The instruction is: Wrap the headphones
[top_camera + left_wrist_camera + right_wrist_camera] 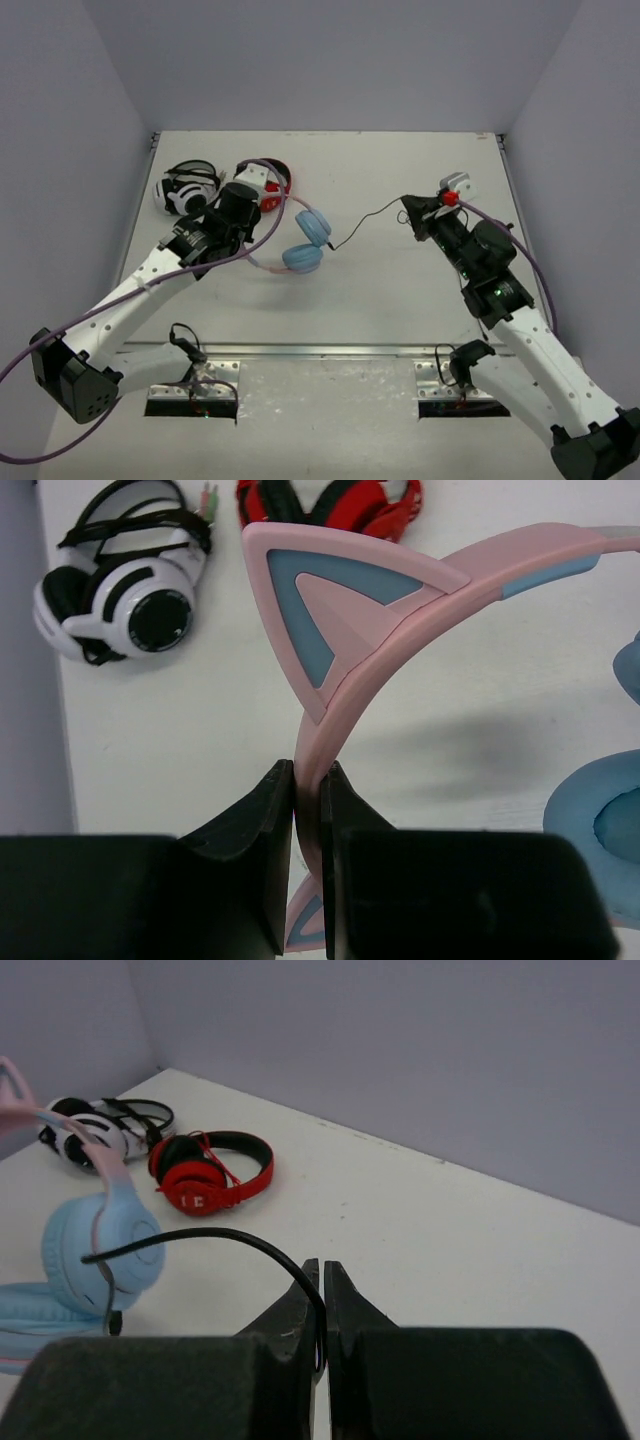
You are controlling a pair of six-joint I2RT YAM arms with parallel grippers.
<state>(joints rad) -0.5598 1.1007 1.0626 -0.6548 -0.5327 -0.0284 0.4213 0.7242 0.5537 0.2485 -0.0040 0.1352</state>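
Note:
The headphones (305, 240) have a pink cat-eared headband (400, 610) and light blue ear cups (100, 1245). My left gripper (308, 775) is shut on the headband just below one cat ear, and in the top view that gripper (240, 215) is left of the cups. A thin black cable (365, 222) runs from the cups rightwards to my right gripper (408, 210). In the right wrist view the cable (230, 1238) arcs into the shut jaws of the right gripper (322, 1268), pinched between them.
White-and-black headphones (185, 188) and red-and-black headphones (272, 185) lie at the back left of the white table (400, 290), close behind my left gripper. Grey walls enclose the table on three sides.

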